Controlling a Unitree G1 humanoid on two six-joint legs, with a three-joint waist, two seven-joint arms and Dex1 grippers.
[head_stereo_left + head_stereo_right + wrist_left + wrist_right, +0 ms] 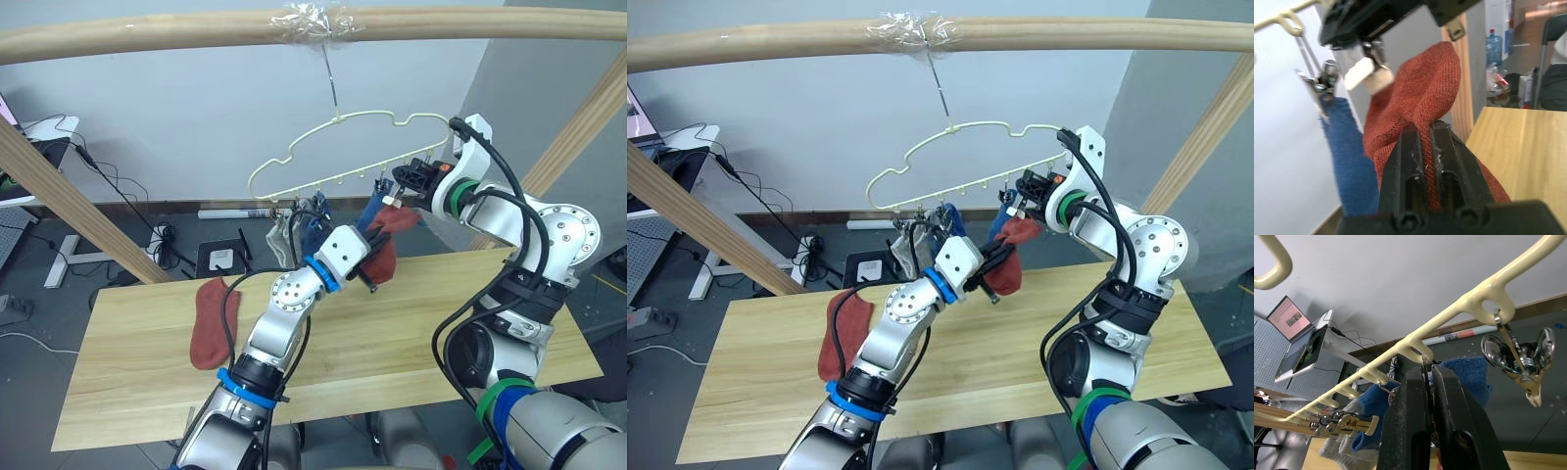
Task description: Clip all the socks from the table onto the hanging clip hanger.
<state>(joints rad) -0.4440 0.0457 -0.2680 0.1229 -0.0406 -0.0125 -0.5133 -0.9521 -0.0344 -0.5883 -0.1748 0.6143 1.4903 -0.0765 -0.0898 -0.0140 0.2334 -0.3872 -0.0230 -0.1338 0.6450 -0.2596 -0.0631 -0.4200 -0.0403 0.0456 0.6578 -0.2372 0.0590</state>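
Observation:
My left gripper (1425, 129) is shut on a rust-red sock (1425, 83) and holds it up just under the clip hanger (338, 132), above the table (421, 333). My right gripper (1426, 374) is shut on one of the hanger's clips, with the sock's top edge right at it (400, 217). Beside that clip hangs a free clip (1520, 357). Two grey socks (283, 238) and two blue socks (315, 227) hang clipped further along the hanger. A second rust-red sock (211, 323) lies flat on the table's left part.
The hanger's hook hangs from a round wooden beam (196, 34) taped at the middle. Slanted wooden posts stand at the left (69, 206) and right (578, 127). A desk with a laptop (1295, 320) and floor cables (162, 240) lie behind the table.

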